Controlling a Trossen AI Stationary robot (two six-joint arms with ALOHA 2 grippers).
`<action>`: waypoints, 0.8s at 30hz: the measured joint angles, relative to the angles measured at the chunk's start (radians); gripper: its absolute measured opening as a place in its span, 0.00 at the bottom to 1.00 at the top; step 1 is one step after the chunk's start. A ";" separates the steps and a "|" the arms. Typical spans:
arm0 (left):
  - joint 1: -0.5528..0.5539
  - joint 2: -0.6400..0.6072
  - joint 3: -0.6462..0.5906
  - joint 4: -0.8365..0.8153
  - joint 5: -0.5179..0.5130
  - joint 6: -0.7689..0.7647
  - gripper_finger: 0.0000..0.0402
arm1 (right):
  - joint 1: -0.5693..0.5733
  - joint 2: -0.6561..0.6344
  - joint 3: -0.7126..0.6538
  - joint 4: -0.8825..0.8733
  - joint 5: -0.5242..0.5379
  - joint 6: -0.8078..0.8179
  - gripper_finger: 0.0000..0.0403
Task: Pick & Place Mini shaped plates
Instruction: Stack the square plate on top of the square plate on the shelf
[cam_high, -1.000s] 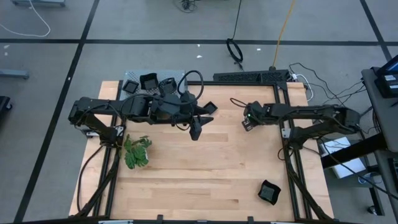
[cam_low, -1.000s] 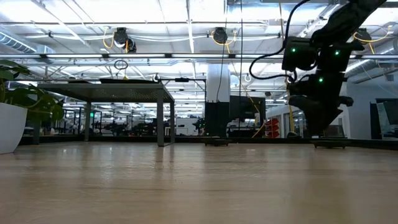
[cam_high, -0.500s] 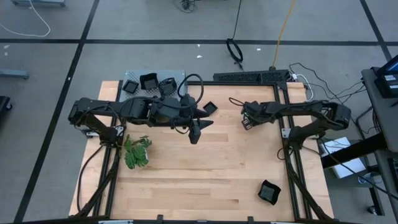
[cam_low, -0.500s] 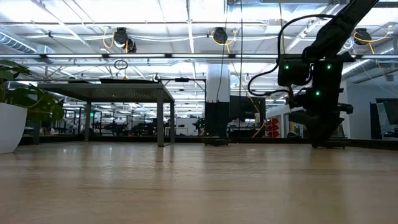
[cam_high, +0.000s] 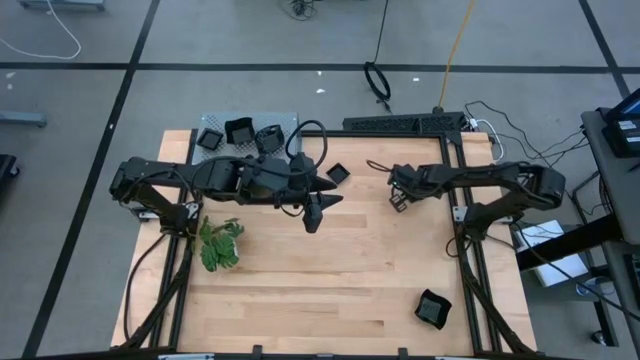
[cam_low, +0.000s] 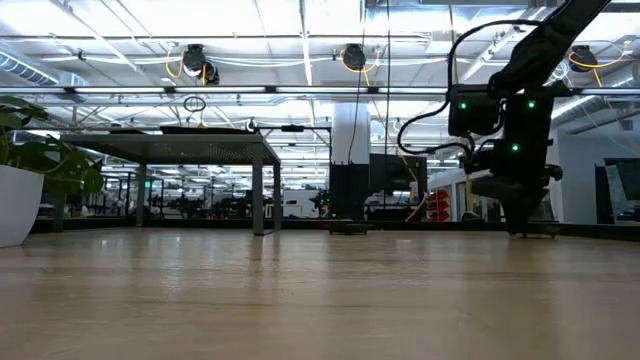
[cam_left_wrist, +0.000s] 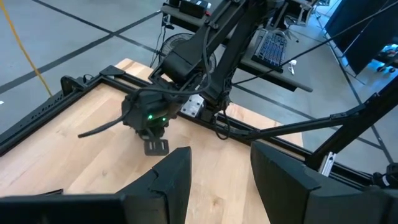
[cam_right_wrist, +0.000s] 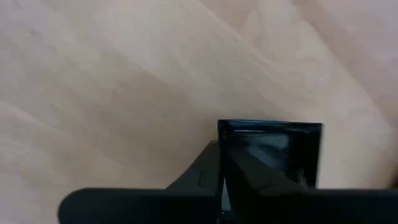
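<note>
mini shaped plate (cam_right_wrist: 270, 152) clamped between right gripper (cam_high: 399, 199) fingers, on table (cam_high: 330, 270); grasping step; next, lifting and carrying; left gripper (cam_left_wrist: 214, 180) spread, empty.

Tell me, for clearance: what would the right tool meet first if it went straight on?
The right tool points down, shut on a square mini plate; the wooden table just beneath probably comes first.

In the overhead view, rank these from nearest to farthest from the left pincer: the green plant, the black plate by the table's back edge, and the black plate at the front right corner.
Measured from the left pincer in the high view:
1. Black plate by the back edge, just behind it and slightly right.
2. Green plant, off to the left.
3. Black plate at the front right corner, farthest.
</note>
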 joint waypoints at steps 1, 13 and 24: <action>0.000 0.000 0.000 0.000 0.000 0.000 0.42 | 0.004 -0.009 0.000 -0.001 0.001 -0.011 0.01; 0.001 0.000 0.000 0.000 0.000 -0.001 0.42 | 0.218 -0.158 -0.001 0.371 -0.258 -0.353 0.00; 0.001 0.000 0.000 0.001 0.000 -0.036 0.42 | 0.394 0.181 0.019 1.111 -0.455 -0.360 0.00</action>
